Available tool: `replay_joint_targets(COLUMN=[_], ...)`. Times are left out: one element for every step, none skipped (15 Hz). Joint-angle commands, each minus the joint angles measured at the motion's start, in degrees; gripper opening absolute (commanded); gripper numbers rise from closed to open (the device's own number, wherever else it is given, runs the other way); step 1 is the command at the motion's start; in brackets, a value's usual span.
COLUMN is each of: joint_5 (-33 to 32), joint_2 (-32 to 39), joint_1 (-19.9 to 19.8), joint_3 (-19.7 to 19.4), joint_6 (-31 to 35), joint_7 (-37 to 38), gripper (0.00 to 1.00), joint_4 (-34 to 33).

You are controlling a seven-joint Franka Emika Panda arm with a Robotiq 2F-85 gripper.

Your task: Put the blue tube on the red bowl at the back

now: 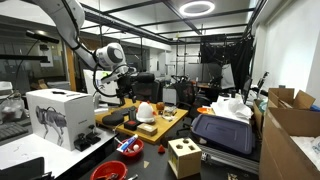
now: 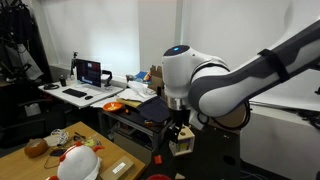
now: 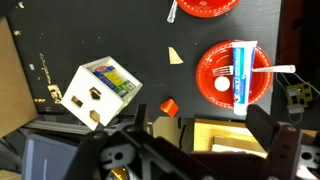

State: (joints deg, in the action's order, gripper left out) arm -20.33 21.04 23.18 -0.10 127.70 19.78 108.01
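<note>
Gripper (image 3: pixel 198 128): the jaws are spread wide with nothing between them. In the wrist view its two dark fingers frame the bottom edge and touch none of the objects.
Arm (image 1: pixel 108 54): in both exterior views it is held high over the cluttered work area, with the gripper (image 2: pixel 180 133) hanging downward, well above the things below.
Blue tube (image 3: pixel 243 72): it lies flat across the red bowl, reaching from the far rim to the near rim, right of the bowl's middle.
Red bowl (image 3: pixel 212 60): it sits on the black counter (image 3: pixel 120 30), at the right of the wrist view. It also holds a white round piece and a pale utensil whose handle sticks out over the right rim.
Second red bowl (image 3: pixel 205 6): it is farther back on the counter and cut off by the top edge of the wrist view. It is apart from the bowl that carries the tube.
Wooden cube (image 3: pixel 100 90): it is left of the red bowl and well apart from it, turned at an angle, with a multicoloured panel on one of its sides. In an exterior view (image 1: pixel 183 157) it stands near the front.
Orange block (image 3: pixel 169 105): a small piece on the counter between the cube and the red bowl, on the near side.
Tan wedge (image 3: pixel 175 55): it lies flat on the counter, left of the red bowl and touching nothing.
White helmet (image 1: pixel 145 112): it rests on a wooden tabletop behind the cube.
</note>
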Motion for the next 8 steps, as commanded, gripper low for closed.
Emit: replay_joint_targets(joint_5=[4.27, 5.16, 6.25, 7.55, 9.13, 10.53, 12.63, 14.82], joint_2=[-6.25, -7.30, -8.53, -9.47, -12.10, -13.52, -15.70, -17.51], joint_1=[-6.10, -7.60, -9.14, -10.57, -12.13, -13.47, -15.02, -16.43], joint_3=[1.55, 1.40, 1.32, 1.33, 1.36, 1.30, 1.28, 1.17], joint_6=[-1.75, -2.02, -2.08, -2.35, -2.72, -3.16, -3.90, -4.90], joint_7=[-1.65, -2.01, -2.49, -3.33, -4.98, -6.35, -8.73, -10.98], gripper=[1.00, 1.00, 1.00, 1.00, 1.00, 1.00, 1.00, 1.00], joint_4=[3.86, 4.13, 4.59, 4.78, 6.65, 7.42, 8.72, 9.66])
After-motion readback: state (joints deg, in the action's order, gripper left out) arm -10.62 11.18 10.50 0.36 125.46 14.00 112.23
